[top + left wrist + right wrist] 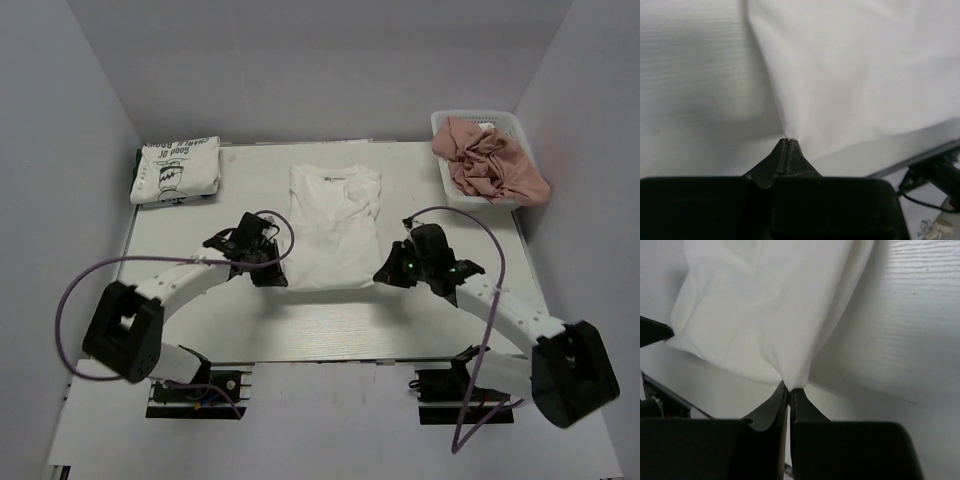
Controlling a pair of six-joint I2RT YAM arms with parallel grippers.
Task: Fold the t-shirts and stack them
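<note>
White table (250, 180) at frame centre carries a flat white t-shirt (335, 225); left gripper (277, 277) pinches its lower-left corner, right gripper (384, 272) its lower-right corner, both jaws clamped on cloth

White t-shirt (335, 228) — folded t-shirt (176, 170) white with dark print — pink cloth (490, 165), white basket (500, 117)
</note>
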